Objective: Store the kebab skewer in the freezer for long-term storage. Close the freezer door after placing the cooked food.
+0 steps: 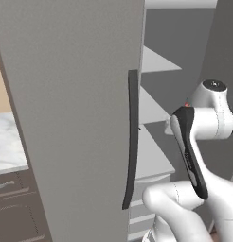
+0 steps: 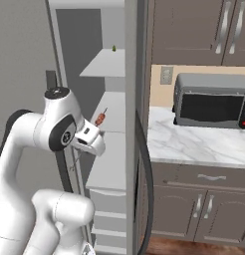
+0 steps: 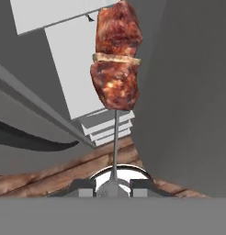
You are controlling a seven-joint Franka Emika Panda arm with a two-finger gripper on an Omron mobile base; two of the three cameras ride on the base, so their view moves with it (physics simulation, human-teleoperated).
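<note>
My gripper (image 3: 115,186) is shut on the thin metal stick of the kebab skewer (image 3: 115,59), whose reddish-brown meat chunks point away from the hand. In the right base view the gripper (image 2: 93,134) holds the skewer (image 2: 100,119) tilted upward in the freezer's opening, about level with a middle white shelf (image 2: 112,107). I cannot tell whether the skewer touches the shelf. The freezer door (image 2: 132,74) stands open, seen edge-on with its dark handle (image 2: 146,174). A small red bit of the skewer (image 1: 187,104) peeks past the arm in the left base view.
The wider grey door (image 1: 66,118) with its long dark handle (image 1: 132,137) is closed, left of the opening. White drawers (image 2: 107,214) sit below the shelves. A toaster oven (image 2: 211,99) stands on the marble counter (image 2: 194,144) to the right, above brown cabinets (image 2: 204,209).
</note>
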